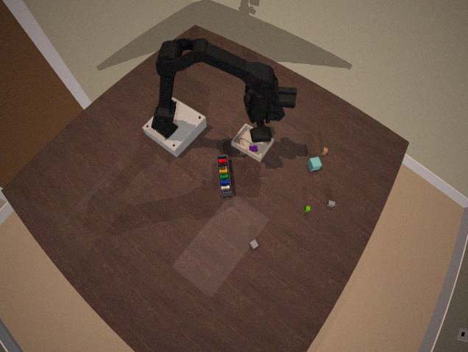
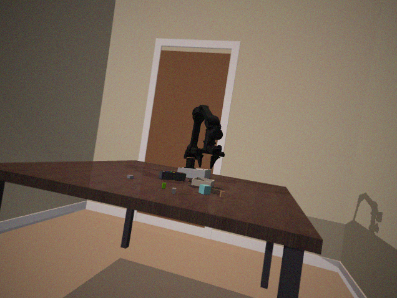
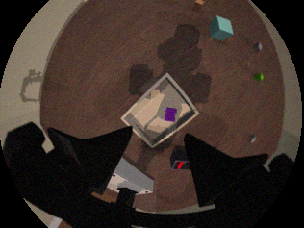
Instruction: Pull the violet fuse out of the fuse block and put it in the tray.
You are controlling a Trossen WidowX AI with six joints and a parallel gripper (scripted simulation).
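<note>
Violet fuse [image 1: 253, 148] lies flat on the floor of the white tray [image 1: 239, 145], toward its near right corner, apart from the gripper [image 1: 260, 132] that hangs above the tray's far right part. From the wrist view the fuse [image 3: 170, 114] sits alone in the tray [image 3: 136, 121], nothing else in there with it, and the two dark fingers stand wide apart to either side with nothing between them.

Just to the near left of the tray, with a narrow strip of dark table [image 1: 113, 211] between, stands the fuse block [image 1: 224, 176], long and slim, holding a row of coloured fuses: red at the far end, then yellow, green, blue and a pale one at the near end. One slot between red and yellow looks dark.

Right of the tray the table opens out; a teal cube [image 1: 314, 163] and a small tan block [image 1: 324, 150] sit there, well apart from the tray. Nearer lie a green piece [image 1: 307, 208] and two grey cubes [image 1: 330, 203]. The arm's white base [image 1: 185, 132] stands left of the tray.
</note>
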